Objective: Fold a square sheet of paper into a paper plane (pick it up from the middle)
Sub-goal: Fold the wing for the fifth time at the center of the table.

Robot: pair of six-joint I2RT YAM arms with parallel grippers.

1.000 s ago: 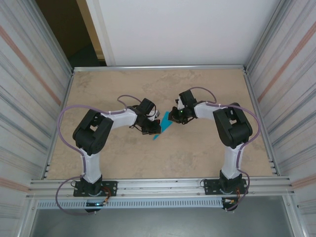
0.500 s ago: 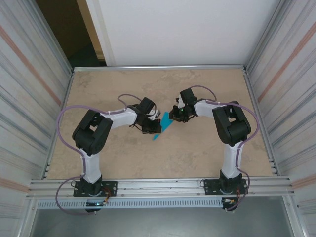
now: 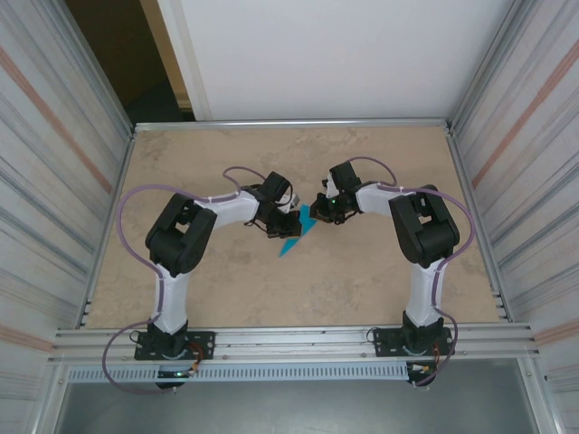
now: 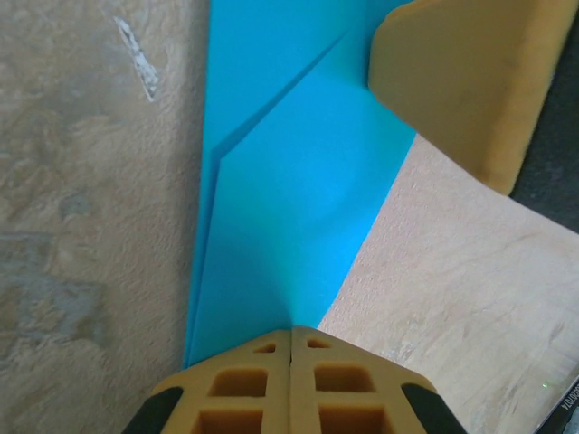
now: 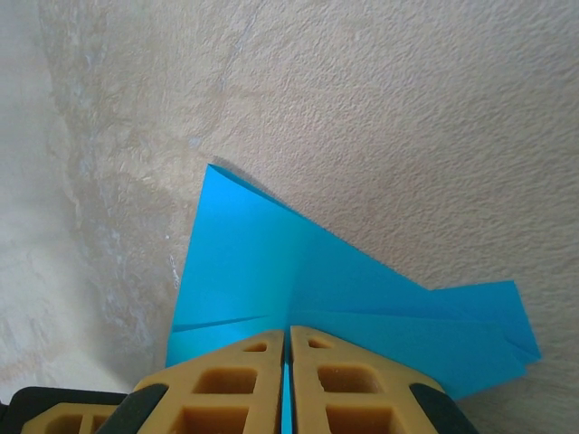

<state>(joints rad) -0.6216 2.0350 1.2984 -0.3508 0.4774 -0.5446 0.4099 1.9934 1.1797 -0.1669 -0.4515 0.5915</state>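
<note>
Teal paper, folded into a narrow paper plane (image 3: 295,237), lies flat on the table (image 3: 362,271) near its middle, between the two grippers. Both arms reach forward and bend inward at the elbow, wrists tipped down over the paper.

The left gripper (image 3: 282,221) is clenched tight, its tips at the plane's narrow end in the left wrist view (image 4: 291,362); I cannot tell whether a layer is caught between them. The right gripper (image 3: 319,211) is at the wider end, a sliver of teal showing between its slightly open fingers (image 5: 288,348).

Since a second ago, the left elbow has swung inward and farther from the base, its cable loop now arching higher, and the left gripper has slid a little along the paper toward the far side. The right arm has barely shifted, and the plane lies where it did.

Seen from above, the plane's long axis runs diagonally, far-right to near-left, its pointed tip aimed near-left.
</note>
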